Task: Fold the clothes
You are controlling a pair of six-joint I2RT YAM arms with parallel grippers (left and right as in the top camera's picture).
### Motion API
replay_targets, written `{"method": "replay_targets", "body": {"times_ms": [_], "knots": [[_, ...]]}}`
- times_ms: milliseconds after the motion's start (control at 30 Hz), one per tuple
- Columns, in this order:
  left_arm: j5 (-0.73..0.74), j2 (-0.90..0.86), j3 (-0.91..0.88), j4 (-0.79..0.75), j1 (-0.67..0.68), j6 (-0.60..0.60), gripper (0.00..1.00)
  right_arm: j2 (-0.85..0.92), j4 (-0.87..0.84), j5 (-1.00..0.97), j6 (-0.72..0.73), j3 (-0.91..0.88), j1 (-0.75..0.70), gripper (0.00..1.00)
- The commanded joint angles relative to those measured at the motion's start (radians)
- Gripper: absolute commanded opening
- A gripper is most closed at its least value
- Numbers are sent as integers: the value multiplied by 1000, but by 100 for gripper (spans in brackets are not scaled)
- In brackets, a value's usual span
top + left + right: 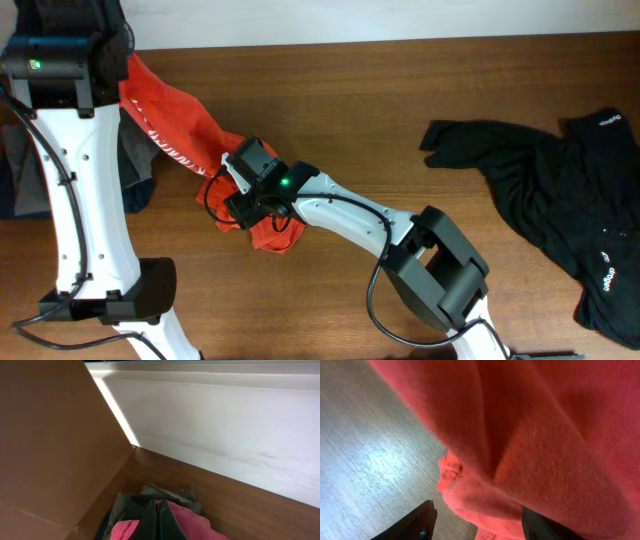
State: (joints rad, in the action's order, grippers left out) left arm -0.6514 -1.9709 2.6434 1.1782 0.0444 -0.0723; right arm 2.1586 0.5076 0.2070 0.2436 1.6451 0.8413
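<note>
An orange-red T-shirt (pixel 170 125) with white lettering stretches from the top left down to the table's middle, where it bunches up (pixel 275 232). My left gripper (pixel 158 505) is shut on a fold of this shirt (pixel 192 522); in the overhead view the arm hides it. At the bunched end is my right gripper (pixel 238 200). In the right wrist view that gripper (pixel 477 510) stands open, with a roll of the red cloth (pixel 530 445) bulging between its fingers; the left finger (pixel 417 522) is clear of the cloth. A black shirt (pixel 560 200) lies crumpled at the far right.
A cardboard box wall (pixel 45 450) stands close on the left of my left gripper, with a white wall (pixel 225 435) behind. Grey-green and dark garments (pixel 130 507) lie under the held fold, and also show at the table's left edge (pixel 140 185). Bare wood (pixel 400 110) lies between the shirts.
</note>
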Motion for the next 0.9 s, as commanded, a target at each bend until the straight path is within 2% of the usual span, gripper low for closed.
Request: {"method": "replay_targets", "body": {"times_ms": [0, 100, 133, 233, 267, 300, 500, 567, 633, 733, 867], "knots": [[28, 32, 9, -2, -5, -10, 0, 31, -18, -20, 27, -6, 5, 60], [28, 32, 9, -2, -5, -10, 1, 57, -37, -20, 28, -6, 5, 59], [28, 32, 9, 1, -5, -10, 0, 63, -42, -20, 28, -6, 5, 53], [28, 32, 9, 6, -5, -10, 1, 67, -60, -28, 28, -6, 5, 27], [28, 32, 9, 6, -5, -10, 0, 67, -59, -37, 28, -6, 5, 12], [28, 32, 9, 5, -5, -10, 0, 67, -54, -40, 28, -6, 3, 4], [28, 32, 9, 6, -7, -10, 1, -62, 296, -93, 18, 64, -73, 4], [28, 32, 9, 6, -18, -10, 0, -187, 496, -163, -105, 122, -146, 4], [36, 32, 9, 10, -32, -10, 0, -293, 597, -264, -183, 149, -222, 4], [98, 32, 9, 25, -47, -10, 0, -416, 658, -346, -242, 154, -374, 4], [196, 32, 9, 56, -47, -11, 1, -453, 719, -239, -319, 152, -560, 4]]}}
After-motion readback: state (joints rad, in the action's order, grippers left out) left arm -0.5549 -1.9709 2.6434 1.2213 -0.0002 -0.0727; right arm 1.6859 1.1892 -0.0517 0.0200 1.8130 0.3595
